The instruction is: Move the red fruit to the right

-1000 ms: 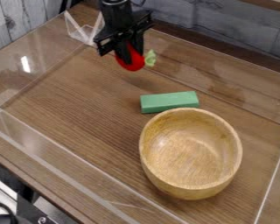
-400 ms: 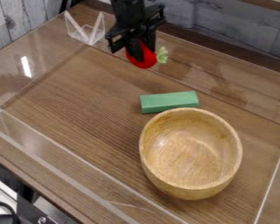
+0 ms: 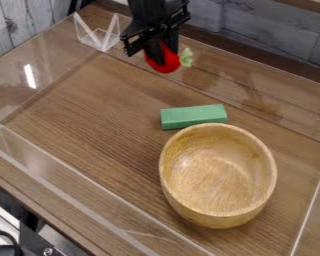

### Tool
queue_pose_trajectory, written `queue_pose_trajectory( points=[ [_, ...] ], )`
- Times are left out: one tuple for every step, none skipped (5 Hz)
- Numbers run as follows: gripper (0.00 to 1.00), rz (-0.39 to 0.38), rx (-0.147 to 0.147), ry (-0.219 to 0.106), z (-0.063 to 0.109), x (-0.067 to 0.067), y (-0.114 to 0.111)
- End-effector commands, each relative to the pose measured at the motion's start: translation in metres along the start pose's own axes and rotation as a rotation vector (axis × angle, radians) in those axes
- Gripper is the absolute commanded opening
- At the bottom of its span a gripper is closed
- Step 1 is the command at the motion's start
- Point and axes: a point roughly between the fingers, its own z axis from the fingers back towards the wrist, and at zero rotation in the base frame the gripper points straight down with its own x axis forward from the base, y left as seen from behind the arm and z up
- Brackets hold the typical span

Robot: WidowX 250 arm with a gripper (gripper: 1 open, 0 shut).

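The claw [image 3: 157, 50] grips the red fruit [image 3: 162, 60] at the table's rear, with the green block [image 3: 194, 116] and wooden bowl [image 3: 218, 176] close together.

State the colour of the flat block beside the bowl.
Green; the block shows clearly in the camera view.

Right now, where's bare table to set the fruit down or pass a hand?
Free: the broad wooden stretch left of the green block and wooden bowl, out to the clear wall; also the strip right of the gripper, behind the block. Crowded: front right, where the bowl sits close in front of the block. The gripper is shut on the red fruit at the back.
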Motion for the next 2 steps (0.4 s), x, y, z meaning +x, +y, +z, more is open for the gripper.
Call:
queue_pose_trajectory(
  points=[
    [0.00, -0.026, -0.075, -0.058, 0.0254, 0.0035, -0.0122],
    [0.00, -0.032, -0.080, -0.064, 0.0250, 0.0018, -0.0118]
  ],
)
